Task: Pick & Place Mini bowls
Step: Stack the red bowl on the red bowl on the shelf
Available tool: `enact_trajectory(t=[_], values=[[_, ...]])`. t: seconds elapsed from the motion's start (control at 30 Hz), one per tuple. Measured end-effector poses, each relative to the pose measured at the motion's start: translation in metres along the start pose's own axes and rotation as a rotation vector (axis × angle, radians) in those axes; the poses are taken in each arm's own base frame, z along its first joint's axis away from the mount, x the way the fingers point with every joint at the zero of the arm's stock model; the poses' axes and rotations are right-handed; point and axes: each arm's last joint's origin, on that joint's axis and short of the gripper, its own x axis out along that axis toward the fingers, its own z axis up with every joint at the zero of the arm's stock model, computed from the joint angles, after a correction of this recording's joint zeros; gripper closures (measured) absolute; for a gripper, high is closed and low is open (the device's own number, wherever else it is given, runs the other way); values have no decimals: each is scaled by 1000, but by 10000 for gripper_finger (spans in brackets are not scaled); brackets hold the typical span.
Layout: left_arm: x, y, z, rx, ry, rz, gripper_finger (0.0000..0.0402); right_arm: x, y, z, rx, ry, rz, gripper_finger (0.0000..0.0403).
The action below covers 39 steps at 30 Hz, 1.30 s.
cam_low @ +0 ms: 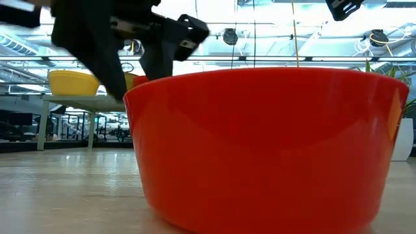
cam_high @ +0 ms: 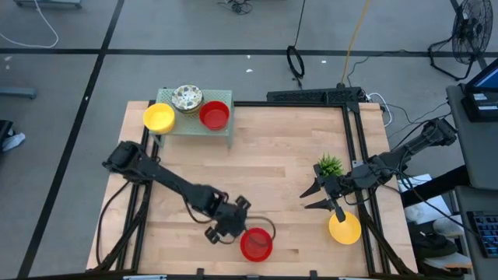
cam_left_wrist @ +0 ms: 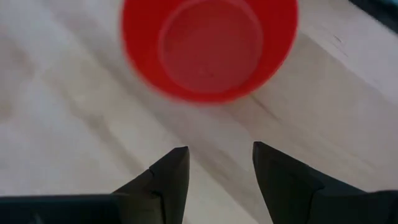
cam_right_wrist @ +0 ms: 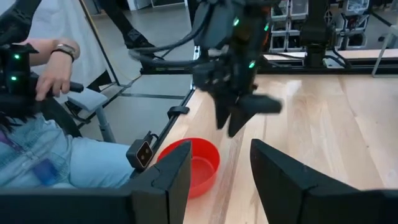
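Observation:
A red mini bowl (cam_high: 257, 243) sits upright on its base near the table's near edge, filling the low view (cam_low: 266, 143). My left gripper (cam_high: 236, 224) hovers open just left of it; in its wrist view the red bowl (cam_left_wrist: 208, 46) lies ahead of the fingers, apart from them. My right gripper (cam_high: 309, 199) is open above the table's right part, between a small green plant (cam_high: 329, 165) and a yellow mini bowl (cam_high: 345, 228) resting on the wood. A yellow bowl (cam_high: 159, 117), a white patterned bowl (cam_high: 187, 98) and a red bowl (cam_high: 214, 115) rest on a green stand (cam_high: 226, 134).
The green stand occupies the far left corner. Bare wood lies across the table's middle (cam_high: 264, 171). Black rails (cam_high: 354, 148) run along the right and far edges. In the right wrist view a seated person (cam_right_wrist: 43, 93) is beyond the table's near side, left of my left arm (cam_right_wrist: 233, 68).

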Motion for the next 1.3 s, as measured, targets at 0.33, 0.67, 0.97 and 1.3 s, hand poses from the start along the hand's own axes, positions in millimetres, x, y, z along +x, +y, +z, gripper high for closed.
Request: enact_trajectory(t=[0.33, 0.67, 0.97, 1.3], values=[[18, -23, 15, 321, 11, 155, 220, 0, 0, 0, -17, 2, -1, 252], [17, -46, 32, 502, -123, 111, 220, 0, 0, 0, -40, 1, -4, 252], [19, -47, 36, 471, -218, 25, 220, 0, 0, 0, -40, 1, -4, 252], [44, -39, 27, 455, -192, -19, 220, 0, 0, 0, -38, 1, -4, 252]])
